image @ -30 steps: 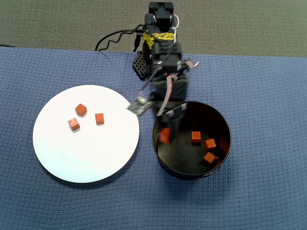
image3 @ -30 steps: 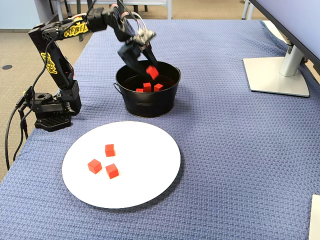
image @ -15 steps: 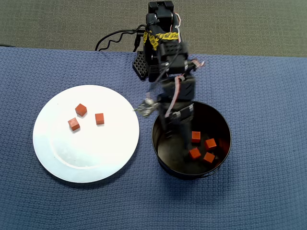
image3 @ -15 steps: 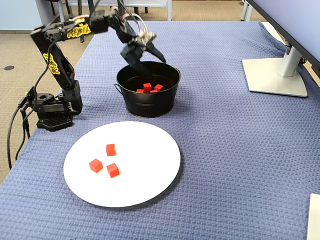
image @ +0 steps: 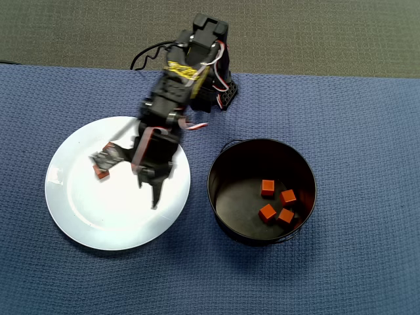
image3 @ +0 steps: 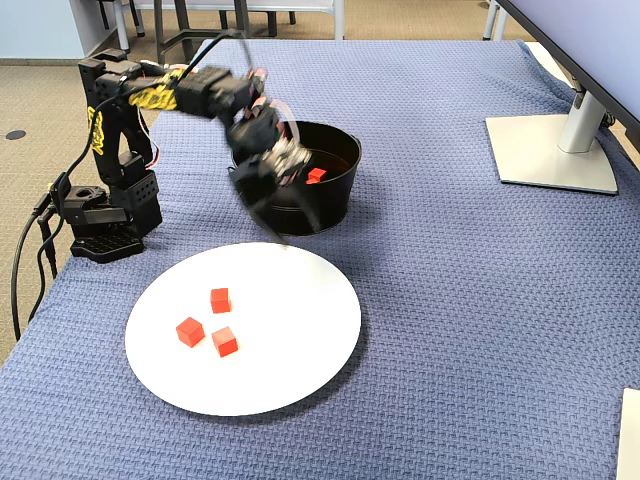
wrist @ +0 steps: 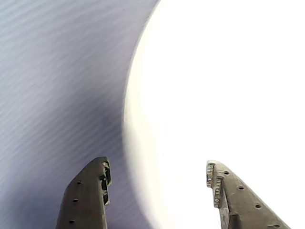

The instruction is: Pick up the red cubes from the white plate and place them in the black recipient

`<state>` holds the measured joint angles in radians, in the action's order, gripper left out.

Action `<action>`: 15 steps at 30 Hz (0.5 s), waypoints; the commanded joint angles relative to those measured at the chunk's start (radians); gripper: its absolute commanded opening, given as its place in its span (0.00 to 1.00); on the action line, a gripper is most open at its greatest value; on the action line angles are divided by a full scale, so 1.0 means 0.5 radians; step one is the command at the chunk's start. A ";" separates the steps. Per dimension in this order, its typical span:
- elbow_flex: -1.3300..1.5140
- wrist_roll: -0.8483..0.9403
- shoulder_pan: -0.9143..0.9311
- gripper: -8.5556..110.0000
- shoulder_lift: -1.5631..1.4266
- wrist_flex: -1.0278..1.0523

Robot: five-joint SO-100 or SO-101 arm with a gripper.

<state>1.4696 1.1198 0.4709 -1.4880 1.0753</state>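
In the fixed view three red cubes lie close together on the left half of the white plate. From overhead only two of them peek out beside the arm; the other is hidden under it. The black recipient stands right of the plate and holds several red cubes. My gripper hovers open and empty over the plate's right part. The wrist view shows the gripper wide apart above the plate's rim, with no cube in sight.
A blue woven cloth covers the table. The arm's base and its cables sit at the left edge in the fixed view. A monitor foot stands at the far right. The black recipient is just behind the gripper.
One second ago the gripper held a red cube over the black recipient; it let it drop inside. The arm has since swung left to above the white plate, jaws open.
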 commanded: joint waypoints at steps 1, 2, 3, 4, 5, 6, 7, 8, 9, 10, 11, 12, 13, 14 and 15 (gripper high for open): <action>-0.021 0.258 0.334 0.24 -0.009 -0.181; 0.000 0.307 0.399 0.24 -0.009 -0.209; 0.028 0.350 0.466 0.25 -0.009 -0.245; 0.061 0.402 0.531 0.25 -0.015 -0.288; 0.092 0.460 0.589 0.25 -0.018 -0.325; 0.120 0.518 0.638 0.25 -0.012 -0.362; 0.160 0.574 0.684 0.25 -0.006 -0.420; 0.218 0.623 0.721 0.25 0.003 -0.503; 0.288 0.681 0.752 0.25 0.012 -0.595; 0.356 0.736 0.782 0.25 0.021 -0.693; 0.414 0.795 0.807 0.25 0.037 -0.776; 0.469 0.850 0.831 0.25 0.055 -0.853; 0.509 0.887 0.850 0.25 0.077 -0.927; 0.537 0.927 0.865 0.24 0.101 -0.985; 0.558 0.954 0.877 0.24 0.129 -1.043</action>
<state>1.7196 1.5217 0.8713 -1.4297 0.6811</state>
